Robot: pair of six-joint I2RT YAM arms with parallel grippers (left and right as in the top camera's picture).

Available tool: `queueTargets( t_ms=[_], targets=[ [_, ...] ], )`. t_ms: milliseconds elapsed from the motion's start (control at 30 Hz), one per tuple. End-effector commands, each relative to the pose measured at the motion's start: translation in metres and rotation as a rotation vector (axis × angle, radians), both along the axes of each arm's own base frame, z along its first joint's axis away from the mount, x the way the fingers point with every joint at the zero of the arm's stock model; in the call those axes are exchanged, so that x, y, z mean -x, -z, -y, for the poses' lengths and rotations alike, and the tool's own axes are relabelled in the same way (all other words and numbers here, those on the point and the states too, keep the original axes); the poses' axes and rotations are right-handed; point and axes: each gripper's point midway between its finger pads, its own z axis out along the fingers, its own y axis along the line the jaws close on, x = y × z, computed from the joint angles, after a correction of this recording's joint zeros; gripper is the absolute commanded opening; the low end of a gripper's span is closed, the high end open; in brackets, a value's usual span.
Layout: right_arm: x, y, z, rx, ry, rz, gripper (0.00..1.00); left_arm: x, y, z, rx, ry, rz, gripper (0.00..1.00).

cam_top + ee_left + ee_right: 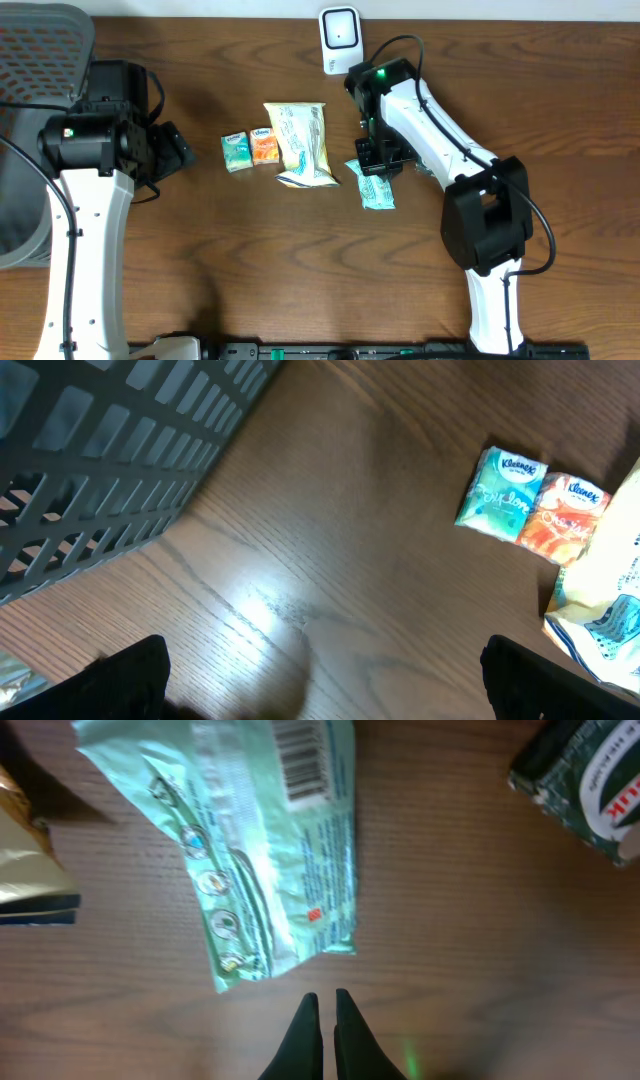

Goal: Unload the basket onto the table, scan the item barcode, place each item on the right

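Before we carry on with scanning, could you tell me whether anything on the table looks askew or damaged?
Nothing looks spilled or torn. The green packet lies crinkled and skewed on the table, barcode facing up, and the right jaws are shut on nothing just beside it.

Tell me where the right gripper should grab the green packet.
Probably the packet's crimped end nearest the right gripper, from above with jaws opened: it lies flat, barcode up at the far end, so that grip leaves it uncovered.
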Motion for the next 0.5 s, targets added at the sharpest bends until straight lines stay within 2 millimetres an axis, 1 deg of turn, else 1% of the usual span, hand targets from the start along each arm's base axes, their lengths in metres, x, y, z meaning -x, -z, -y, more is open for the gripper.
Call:
queueTargets(
  t_ms=[0,100,233,300,333,367,433,467],
  targets=[
    [0.005,-0.001,-0.009,0.006,-0.044,0.016,0.02,0.001,0.001,-0.003,-0.006,-0.016,-0.006,0.98],
    [0.009,0.007,-0.015,0.006,-0.065,0.018,0.03,0.001,0.001,-0.003,-0.006,-0.016,-0.006,0.97],
    [0.014,0.031,-0.018,0.006,-0.073,0.018,0.05,0.001,0.001,-0.003,-0.006,-0.015,-0.006,0.98],
    [0.018,0.044,-0.016,0.012,-0.049,0.019,0.05,0.001,0.001,-0.003,-0.006,-0.016,-0.006,0.98],
    [0.019,0.053,-0.016,0.015,-0.024,0.024,0.01,0.001,0.001,-0.003,-0.006,-0.016,-0.006,0.98],
    [0.02,0.059,-0.016,0.016,-0.005,0.029,0.01,0.001,0.001,-0.003,-0.006,-0.016,-0.006,0.98],
    [0.026,0.076,-0.021,-0.022,0.004,0.026,0.01,0.001,0.001,-0.003,-0.006,-0.016,-0.006,0.98],
    [0.028,0.078,-0.024,-0.038,0.006,0.019,0.01,0.001,0.001,-0.003,-0.006,-0.016,-0.006,0.98]
  ],
)
